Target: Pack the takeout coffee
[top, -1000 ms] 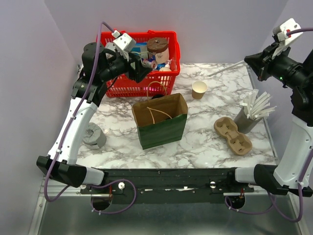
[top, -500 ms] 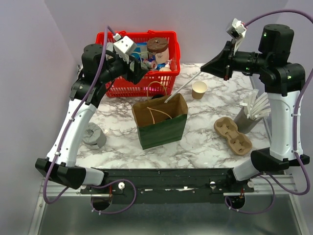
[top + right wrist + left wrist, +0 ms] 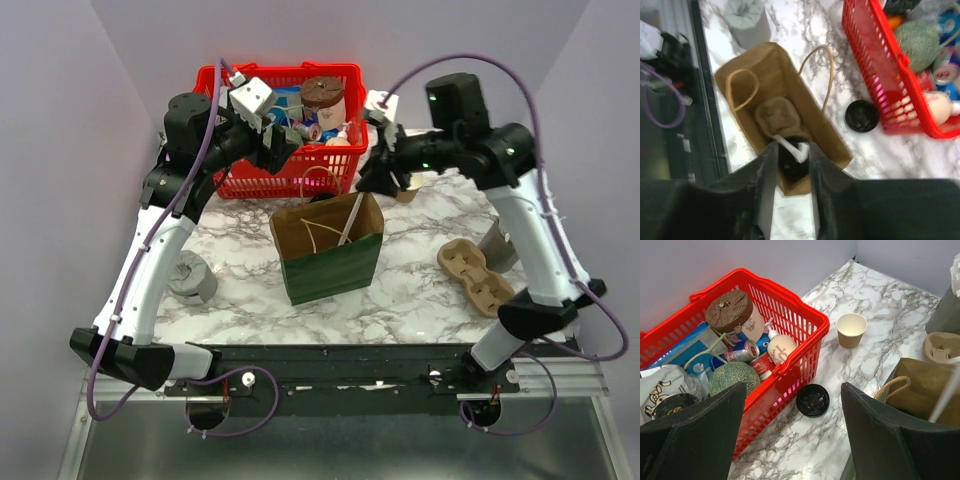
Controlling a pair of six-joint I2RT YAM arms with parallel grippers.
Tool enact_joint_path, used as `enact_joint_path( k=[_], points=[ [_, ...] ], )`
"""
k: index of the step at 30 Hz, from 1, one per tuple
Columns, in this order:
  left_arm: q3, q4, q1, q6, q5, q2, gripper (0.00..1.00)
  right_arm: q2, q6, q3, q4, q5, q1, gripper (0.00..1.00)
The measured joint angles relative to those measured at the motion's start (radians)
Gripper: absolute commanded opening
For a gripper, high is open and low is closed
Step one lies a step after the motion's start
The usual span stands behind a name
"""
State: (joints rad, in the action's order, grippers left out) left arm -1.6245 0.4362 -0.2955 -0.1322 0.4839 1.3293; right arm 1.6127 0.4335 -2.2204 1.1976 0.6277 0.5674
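Kraft cup [image 3: 851,330] well beyond left pincer [image 3: 792,388]

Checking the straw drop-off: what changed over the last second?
The right gripper swung from the far right to above the paper bag, carrying the white straw. Its jaws have now parted, and the straw stands tilted inside the bag. Unchanged: left gripper open over the red basket; kraft cup and carrier where they were.
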Motion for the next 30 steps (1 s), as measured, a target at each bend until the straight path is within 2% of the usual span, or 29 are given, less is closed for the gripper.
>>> enact_joint_path(
  k=[2,4,5,8,11,13,16,21,26,30],
  points=[
    [0.005,0.001,0.001,0.0,-0.002,0.0,0.85,0.088,0.0,-0.089,0.015,-0.011,0.031,0.76],
    [0.006,0.001,0.001,-0.001,-0.002,-0.001,0.85,0.171,-0.014,-0.194,-0.001,-0.01,0.047,0.79],
    [0.006,0.001,0.001,-0.002,-0.002,-0.002,0.85,0.182,-0.023,-0.208,-0.018,-0.012,0.05,0.87],
    [0.013,0.0,0.002,-0.003,-0.006,-0.013,0.88,0.105,-0.052,-0.086,-0.122,-0.067,0.051,1.0],
    [0.024,0.0,0.002,-0.002,-0.022,-0.023,0.97,-0.052,-0.071,0.133,-0.249,-0.196,0.051,1.0],
    [0.025,0.0,0.004,0.004,-0.04,-0.023,0.99,-0.125,-0.087,0.196,-0.303,-0.298,0.051,1.0],
    [0.025,0.0,0.015,0.016,-0.066,-0.022,0.99,-0.166,-0.132,0.195,-0.377,-0.467,0.051,1.0],
    [0.025,0.0,0.032,0.029,-0.109,-0.022,0.99,-0.119,-0.225,0.132,-0.404,-0.722,0.051,1.0],
    [0.024,0.0,0.044,0.032,-0.145,-0.022,0.99,-0.068,-0.259,0.13,-0.412,-0.893,0.051,1.0],
    [0.013,0.0,0.058,0.036,-0.207,-0.016,0.99,-0.072,-0.236,0.19,-0.511,-1.019,0.042,1.0]
  ],
)
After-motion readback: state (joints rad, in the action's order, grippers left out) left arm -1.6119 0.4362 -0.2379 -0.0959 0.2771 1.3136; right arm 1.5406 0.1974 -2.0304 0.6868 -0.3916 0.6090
